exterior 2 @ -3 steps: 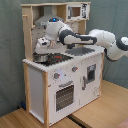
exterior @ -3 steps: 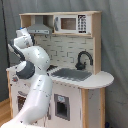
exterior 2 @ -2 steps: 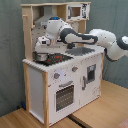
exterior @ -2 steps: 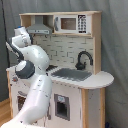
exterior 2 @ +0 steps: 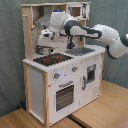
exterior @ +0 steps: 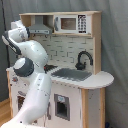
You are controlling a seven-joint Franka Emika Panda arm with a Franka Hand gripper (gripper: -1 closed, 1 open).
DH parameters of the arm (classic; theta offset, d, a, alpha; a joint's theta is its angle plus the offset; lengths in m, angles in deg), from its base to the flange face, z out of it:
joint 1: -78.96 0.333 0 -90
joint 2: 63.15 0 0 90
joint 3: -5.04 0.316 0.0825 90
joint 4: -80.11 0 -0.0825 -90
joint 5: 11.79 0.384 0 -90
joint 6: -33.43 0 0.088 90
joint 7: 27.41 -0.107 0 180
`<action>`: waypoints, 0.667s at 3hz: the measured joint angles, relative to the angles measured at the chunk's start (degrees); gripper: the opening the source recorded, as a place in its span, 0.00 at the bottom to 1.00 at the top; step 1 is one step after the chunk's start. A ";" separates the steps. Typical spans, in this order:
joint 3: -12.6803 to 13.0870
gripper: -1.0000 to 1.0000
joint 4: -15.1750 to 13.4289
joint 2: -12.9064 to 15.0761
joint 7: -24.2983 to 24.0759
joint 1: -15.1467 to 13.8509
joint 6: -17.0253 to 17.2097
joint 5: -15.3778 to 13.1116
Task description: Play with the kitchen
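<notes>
- The pincer [exterior 2: 44,42] hangs over the back of the cooktop in the second exterior view, holding a small metal pot [exterior 2: 43,50]. Its fingers are closed around the pot.
- In the first exterior view the arm [exterior: 31,75] fills the first exterior view's left and blocks the cooktop, so the pincer does not show there.
- The pot looks light, hard and smooth, so it would likely slip on a shallow pinch; its rim or a side handle seems the best place to grip. It hangs in the air above the red-ringed hob [exterior 2: 52,59].
- The kitchen [exterior 2: 70,75] stands on a wooden floor, a big white and pale-wood toy, seen in both exterior views. It is stiff and far too heavy to lift; only its small parts are worth taking hold of.
- Those parts are the knobs [exterior 2: 56,76] below the hob, the oven door [exterior 2: 64,95] by its top bar, and the black faucet [exterior: 83,58] over the sink [exterior: 71,75]. They are rigid and probably turn or swing with little force, so a gentle pull should do.
- The grey hood [exterior: 41,25] sits behind the wrist, leaving room to rise.
- Against the pictures a second earlier, the pincer has risen a little and the arm has shifted slightly; the kitchen itself has not shifted.
</notes>
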 joint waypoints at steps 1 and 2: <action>1.30 0.00 0.00 -1.35 -3.54 0.01 4.52 -0.01; 2.97 0.00 0.00 -2.45 -5.18 0.01 9.85 -0.01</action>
